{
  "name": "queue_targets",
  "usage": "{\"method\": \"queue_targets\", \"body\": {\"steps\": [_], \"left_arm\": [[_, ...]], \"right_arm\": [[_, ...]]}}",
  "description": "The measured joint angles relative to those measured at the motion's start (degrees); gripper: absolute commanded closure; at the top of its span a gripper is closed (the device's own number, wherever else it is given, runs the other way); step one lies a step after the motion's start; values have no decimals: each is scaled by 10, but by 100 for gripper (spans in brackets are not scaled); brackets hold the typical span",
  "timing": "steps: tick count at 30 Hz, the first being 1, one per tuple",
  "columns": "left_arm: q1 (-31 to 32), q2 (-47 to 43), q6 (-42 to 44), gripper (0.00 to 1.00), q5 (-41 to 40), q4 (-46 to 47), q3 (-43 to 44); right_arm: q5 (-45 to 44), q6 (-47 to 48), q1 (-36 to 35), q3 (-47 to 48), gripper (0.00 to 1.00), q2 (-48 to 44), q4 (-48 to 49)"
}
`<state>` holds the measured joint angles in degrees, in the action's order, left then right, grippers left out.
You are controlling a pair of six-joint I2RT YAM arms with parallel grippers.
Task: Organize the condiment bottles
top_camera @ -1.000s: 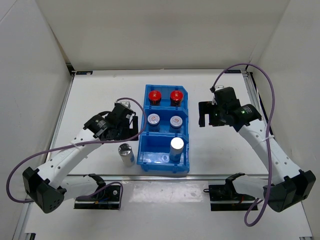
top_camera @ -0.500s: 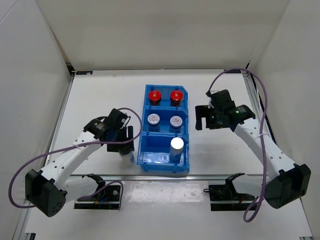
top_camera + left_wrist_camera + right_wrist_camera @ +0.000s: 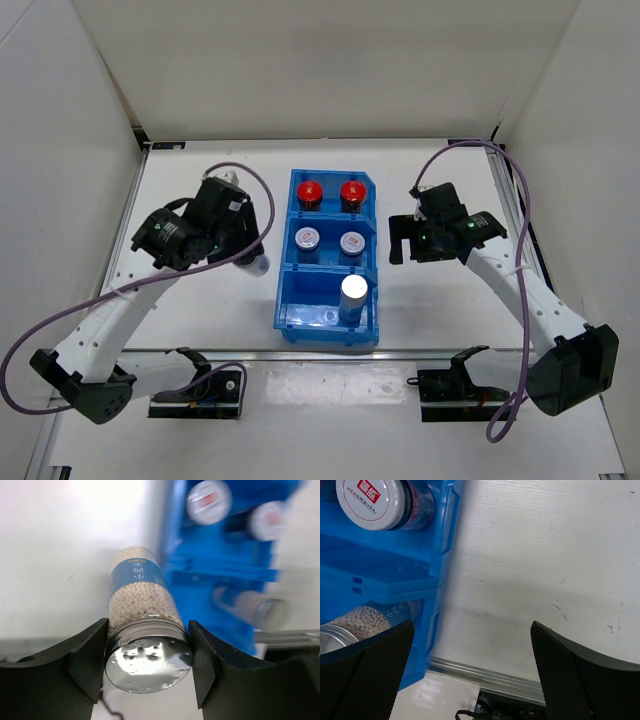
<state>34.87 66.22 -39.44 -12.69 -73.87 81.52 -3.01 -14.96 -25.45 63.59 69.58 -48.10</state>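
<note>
Left claw (image 3: 146,650) holds blue-labelled bottle (image 3: 141,597) between jaws.

White tabletop (image 3: 200,175) enclosed by white walls at left, right and far sides, blue three-compartment bin (image 3: 325,331) resting near its middle, long axis running near to far, left base bracket (image 3: 200,388) and right base bracket (image 3: 455,388) at near edge

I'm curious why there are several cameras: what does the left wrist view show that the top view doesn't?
Left wrist only: white beads inside the blue-labelled bottle, gripped near its silver cap by the left gripper. Top only: both arms, the right gripper, two red-capped bottles. Both: the blue bin and the grey-lidded bottles.
</note>
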Motion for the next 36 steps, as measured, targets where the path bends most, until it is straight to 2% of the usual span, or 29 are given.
{"method": "queue_targets", "body": {"steps": [4,9,12,20,26,32,34,36], "left_arm": [[50,35,22,89,18,50,61],[133,122,43,89,45,91,57],[164,132,50,89,55,114,47],[172,117,72,89,91,159,-5],[186,168,78,89,55,125,-32],[210,170,72,89,23,115,-44],[212,164,71,86,21,139,-73],[212,162,74,74,21,161,-103]], "right_arm": [[-6,-2,0,0,0,0,-3],[-26,-7,1,5,0,13,-14],[-35,-7,4,10,0,17,-15],[-45,-7,16,8,0,-7,-18],[-46,-9,18,-7,0,-27,-27],[-45,-10,18,-9,0,-27,-30],[-45,-10,18,-9,0,-27,-30],[-45,-10,18,-9,0,-27,-30]]}}
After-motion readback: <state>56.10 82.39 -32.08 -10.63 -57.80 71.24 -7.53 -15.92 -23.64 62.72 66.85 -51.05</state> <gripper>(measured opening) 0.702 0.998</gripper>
